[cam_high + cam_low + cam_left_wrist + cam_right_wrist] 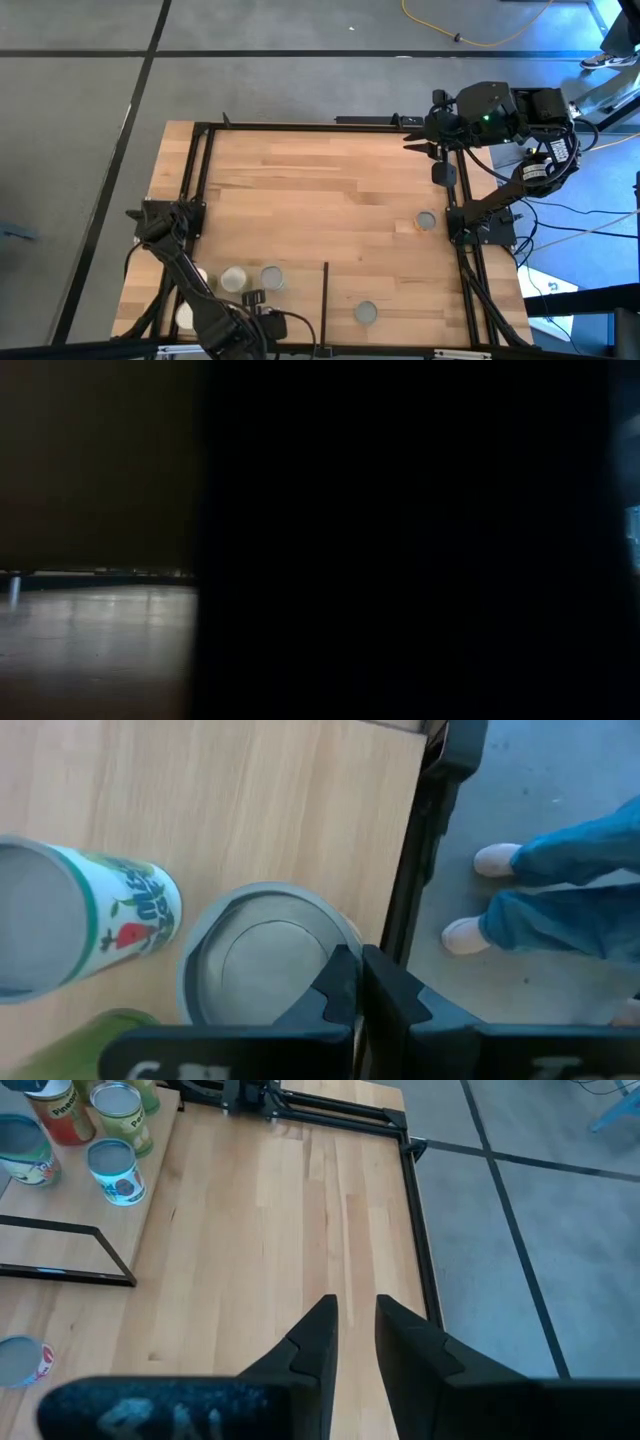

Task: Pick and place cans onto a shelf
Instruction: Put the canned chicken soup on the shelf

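Several cans stand upright on the shelf [330,180], a pale wood-plank section inside black frame rails. A cluster of cans [252,278] is at the near left, one can [366,313] sits right of the thin black divider strip [326,295], and another can [427,221] is near the right rail. My left gripper [360,988] is shut, low over the near-left cluster, at the rim of a grey-topped can [262,958]. Beside it are a white labelled can [70,920] and a green can [90,1040]. My right gripper [357,1320] waits high at the far right, a narrow gap between its fingers. My left gripper points steeply down, its shut fingertips [338,982] over the side of the grey-topped can's rim [335,935] nearest the black rail. I cannot tell whether they touch the can, which stands upright on the wood.
A black frame rail [405,910] runs close beside the grey-topped can. Beyond it a person's legs and white shoes [490,890] stand on the floor. Bare wood fills the shelf's middle and far part [300,170]. A dark shape close to the camera blocks most of the low view.
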Motion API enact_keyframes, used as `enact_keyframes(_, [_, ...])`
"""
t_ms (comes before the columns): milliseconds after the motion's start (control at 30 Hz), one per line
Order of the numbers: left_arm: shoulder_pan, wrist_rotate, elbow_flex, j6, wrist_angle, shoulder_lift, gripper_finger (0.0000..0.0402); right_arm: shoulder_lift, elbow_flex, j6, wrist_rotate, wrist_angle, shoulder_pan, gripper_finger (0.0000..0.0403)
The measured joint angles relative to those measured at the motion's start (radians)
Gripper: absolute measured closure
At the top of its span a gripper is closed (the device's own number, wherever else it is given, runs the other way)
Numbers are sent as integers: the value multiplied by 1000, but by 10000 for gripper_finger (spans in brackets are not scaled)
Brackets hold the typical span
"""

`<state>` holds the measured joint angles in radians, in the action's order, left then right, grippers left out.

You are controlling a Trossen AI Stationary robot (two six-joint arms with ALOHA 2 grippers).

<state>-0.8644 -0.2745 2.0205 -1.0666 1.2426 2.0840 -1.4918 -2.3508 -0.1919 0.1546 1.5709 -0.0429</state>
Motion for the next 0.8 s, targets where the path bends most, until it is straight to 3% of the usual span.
enact_keyframes(567, [-5,-3,-61,-7,23,17,400,0,0,0,0,0,0,331])
enact_keyframes(800, [-3,7,-67,-31,2,17,377,0,0,0,0,0,0,331])
